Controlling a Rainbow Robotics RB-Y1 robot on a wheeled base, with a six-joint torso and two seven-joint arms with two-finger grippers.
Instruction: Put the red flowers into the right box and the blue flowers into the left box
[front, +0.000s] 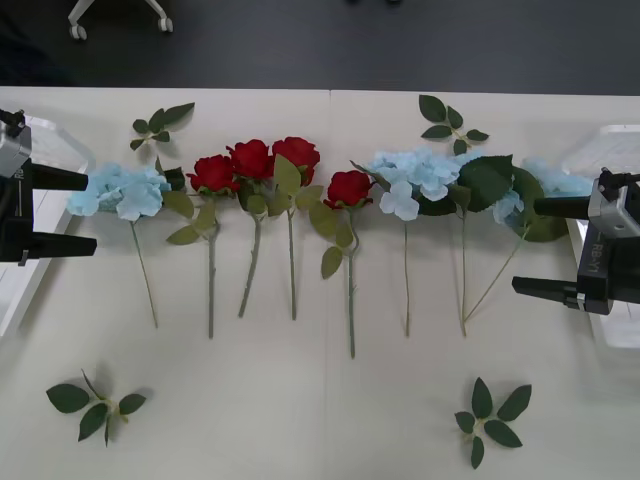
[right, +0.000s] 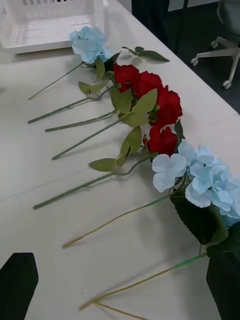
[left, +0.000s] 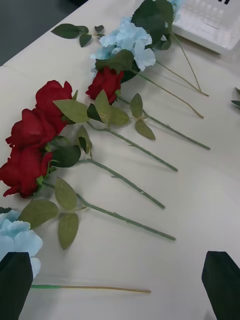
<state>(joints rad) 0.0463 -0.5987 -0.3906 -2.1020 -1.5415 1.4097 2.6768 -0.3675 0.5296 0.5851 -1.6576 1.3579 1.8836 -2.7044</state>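
Several red flowers (front: 250, 160) lie in a row across the table's middle, stems toward me; they also show as red flowers (left: 35, 130) and red flowers (right: 150, 95) in the wrist views. One of the blue flowers (front: 120, 190) lies at the row's left end, beside my left gripper (front: 90, 212), which is open and empty. More blue flowers (front: 420, 175) lie at the right end, close to my open, empty right gripper (front: 525, 246). The left box (front: 50, 140) sits at the left table edge, the right box (front: 610, 150) at the right edge.
Flowerless green leaf sprigs lie at the back left (front: 160, 125), back right (front: 450, 125), front left (front: 95, 405) and front right (front: 490, 415). Bare tabletop runs along the front between the stems and the sprigs. Office chair legs (front: 115, 15) stand beyond the table.
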